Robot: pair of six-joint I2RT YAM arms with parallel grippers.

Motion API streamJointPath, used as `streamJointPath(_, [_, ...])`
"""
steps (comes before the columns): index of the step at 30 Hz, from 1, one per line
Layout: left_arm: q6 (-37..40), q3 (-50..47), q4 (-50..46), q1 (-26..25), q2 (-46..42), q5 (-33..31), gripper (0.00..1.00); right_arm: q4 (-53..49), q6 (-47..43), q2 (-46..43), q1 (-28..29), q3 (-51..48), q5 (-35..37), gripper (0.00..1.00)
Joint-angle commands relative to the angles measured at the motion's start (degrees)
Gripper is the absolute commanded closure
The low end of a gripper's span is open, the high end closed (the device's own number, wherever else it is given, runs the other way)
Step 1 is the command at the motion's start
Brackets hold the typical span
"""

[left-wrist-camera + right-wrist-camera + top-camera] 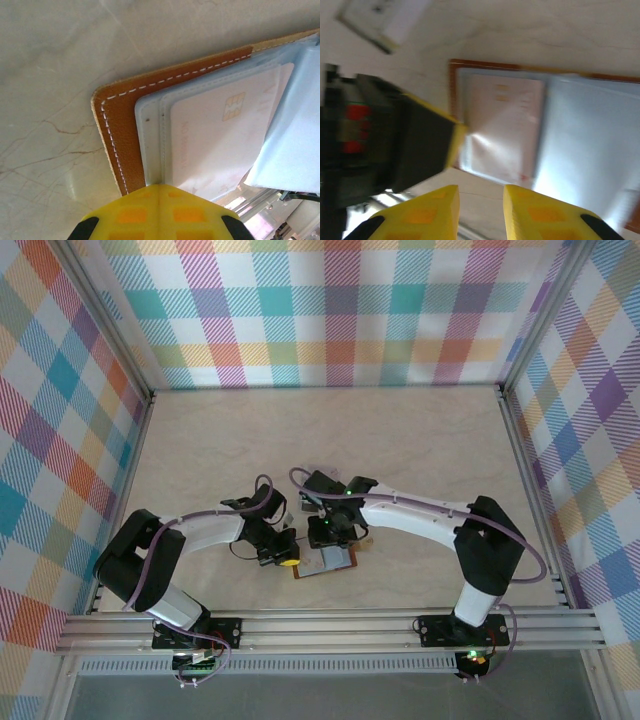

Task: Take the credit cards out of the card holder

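- The card holder [330, 562] is laid open and flat on the worktop [400, 440], near its front edge and between the two arms. Brown leather with white stitching is seen around pale blue pockets [150, 130].
- A pale credit card [215, 135] with a gold chip is tucked in the pocket on the side nearest the left jaws. Its far end is overlapped by a pale blue leaf [295, 140].
- The left jaws are closed, yellow tips together with nothing seen between them, and are set at the card holder's left edge.
- The right jaws are parted a little with nothing between them and are poised over the card holder. Contact cannot be told.
- A pale flat rectangle [380, 20] is seen on the worktop beyond the left jaws, apart from the card holder, too blurred to name.
- The worktop is enclosed by checked walls [330, 300].
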Motion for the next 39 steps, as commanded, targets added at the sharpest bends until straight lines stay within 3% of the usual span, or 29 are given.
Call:
streamJointPath(1, [1.1,-0.2,-4.8,-0.3,0.4,-4.7,1.00,6.2,1.6,3.0,-0.7,-1.5,-8.6,0.71])
streamJointPath(10, [2.0,1.0,-7.8,-0.3,-1.8,-6.2,1.00,4.7,1.9,2.2,-5.1,-8.8,-2.8,0.73])
streamJointPath(19, [1.9,2.6,-9.5,-0.3,-3.9,-7.3,0.98,4.3,1.1,1.6,-7.3,-10.0,-3.3,0.75])
streamJointPath(30, [1.4,1.0,-7.5,-0.3,-2.8,-7.9,1.00,14.7,2.8,3.6,-7.4,-7.9,-16.8,0.76])
streamJointPath(39, [1.8,0.7,-8.4,-0.3,-2.6,-9.9,1.00,17.7,3.1,8.4,-7.3,-7.4,-20.3,0.76])
